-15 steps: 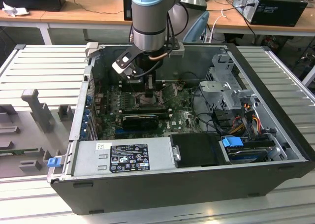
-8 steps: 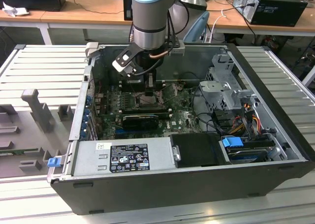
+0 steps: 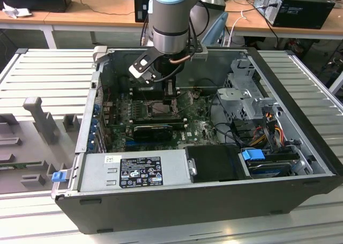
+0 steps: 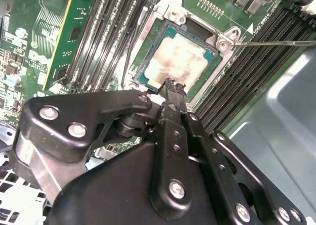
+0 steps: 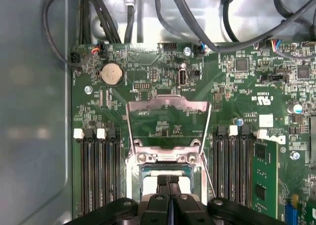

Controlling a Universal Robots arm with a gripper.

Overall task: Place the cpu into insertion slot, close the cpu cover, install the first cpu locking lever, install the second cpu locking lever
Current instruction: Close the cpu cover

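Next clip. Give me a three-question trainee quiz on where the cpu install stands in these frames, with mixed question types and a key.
1. True or false: the cpu cover is closed down over the cpu.
2. In both wrist views, the fingertips of the gripper are: A) spread wide open; B) closed together by the cpu's edge; C) clamped around the cpu cover.
3. Fill in: the cpu lies flat in the ______.

Key
1. False. The cover is swung open, away from the chip.
2. B.
3. insertion slot.
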